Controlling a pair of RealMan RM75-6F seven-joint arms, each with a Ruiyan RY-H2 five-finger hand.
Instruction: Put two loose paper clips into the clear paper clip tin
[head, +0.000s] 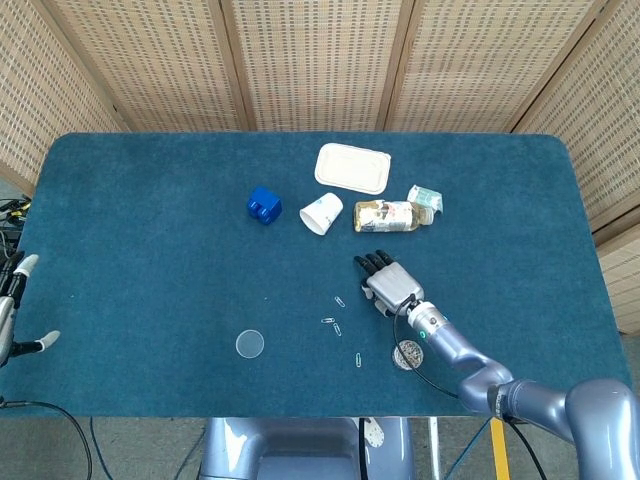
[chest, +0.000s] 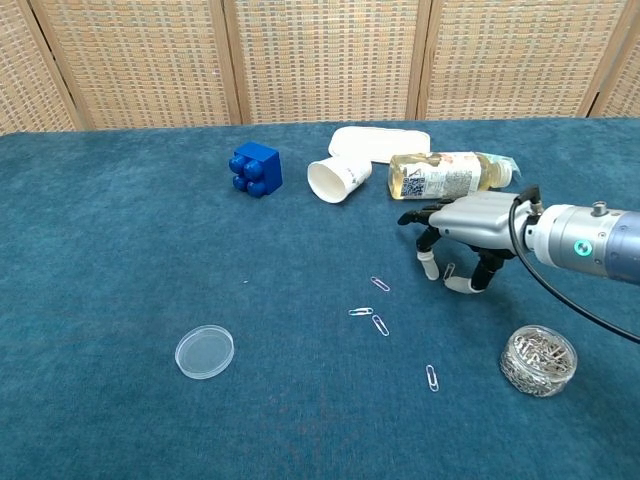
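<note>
Closing around a paper clip under its curled fingers, your right hand hovers above the table | clear paper clip tin sits near, toward the robot from it | loose clips lie on its thumb side | left hand open, far off.
</note>
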